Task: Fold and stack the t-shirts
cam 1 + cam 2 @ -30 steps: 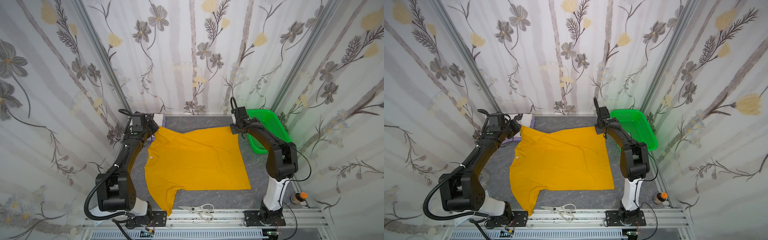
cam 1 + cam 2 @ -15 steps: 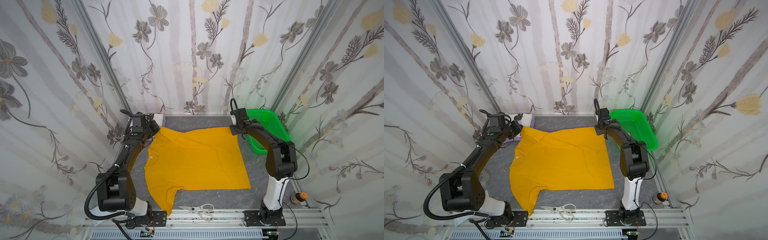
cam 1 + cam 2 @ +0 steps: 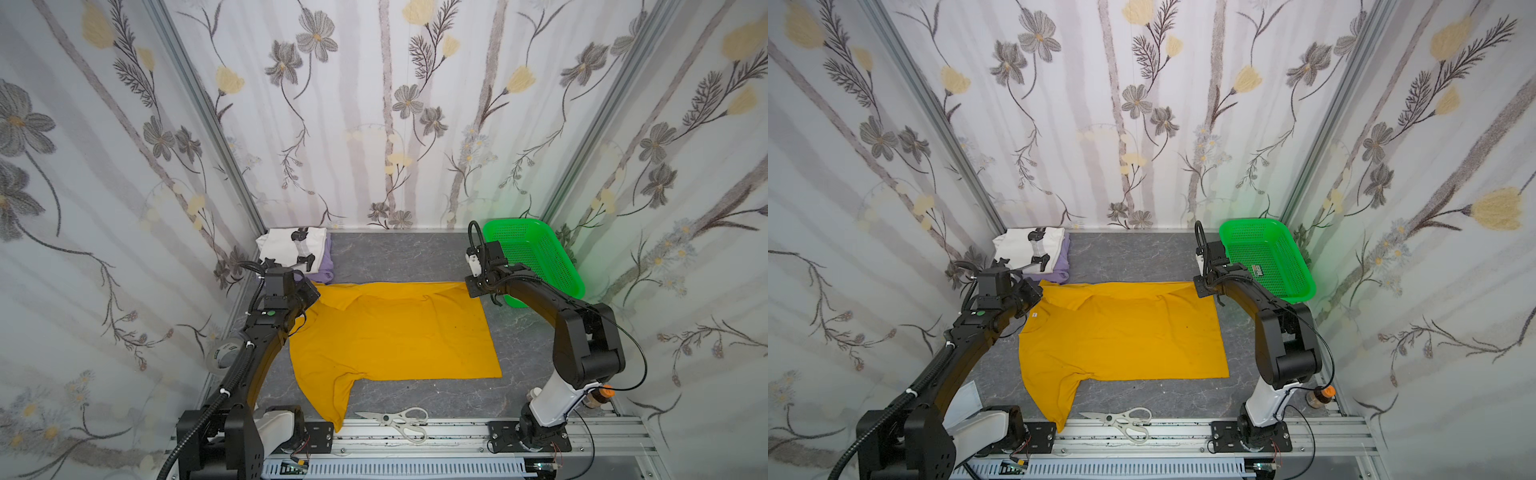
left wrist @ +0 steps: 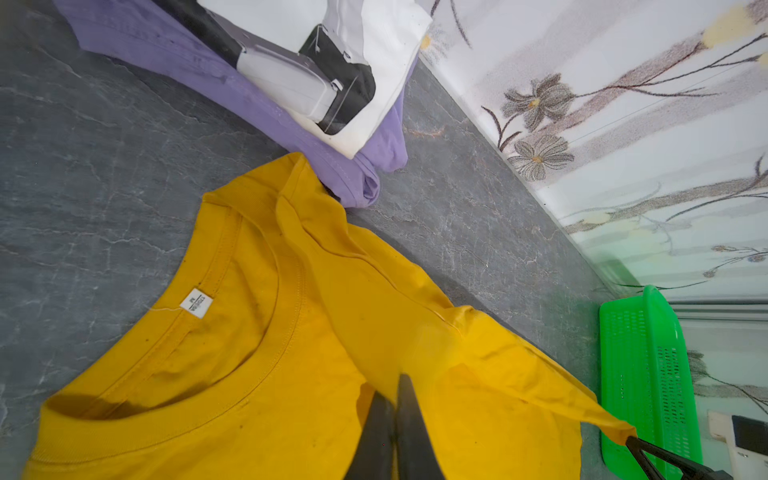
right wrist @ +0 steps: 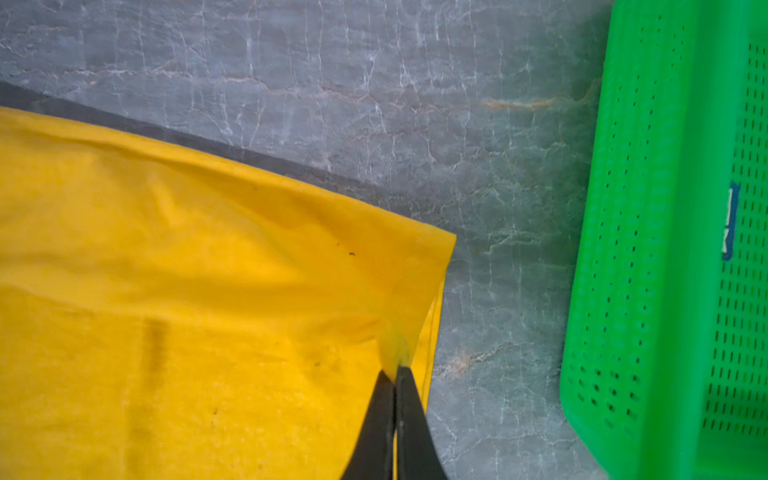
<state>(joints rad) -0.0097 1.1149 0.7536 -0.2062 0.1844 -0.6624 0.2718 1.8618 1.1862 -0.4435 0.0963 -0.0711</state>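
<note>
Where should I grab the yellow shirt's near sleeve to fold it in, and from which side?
Probably the cuff end of the yellow shirt's near sleeve, from above and from its left. It lies flat, pointing at the near rail, with the scissors close on its right.

Shirt [image 5: 187, 291]: mustard-yellow, wrinkled; hemmed corner in view, edge casting a dark shadow on the table.
Right gripper [image 5: 395, 372]: black jaws pressed together, pinching the cloth just beside that corner.
Table [image 5: 332, 83]: grey, marble-veined.
Basket [image 5: 648, 249]: bright green, perforated plastic, apart from the shirt with bare table between.
</note>
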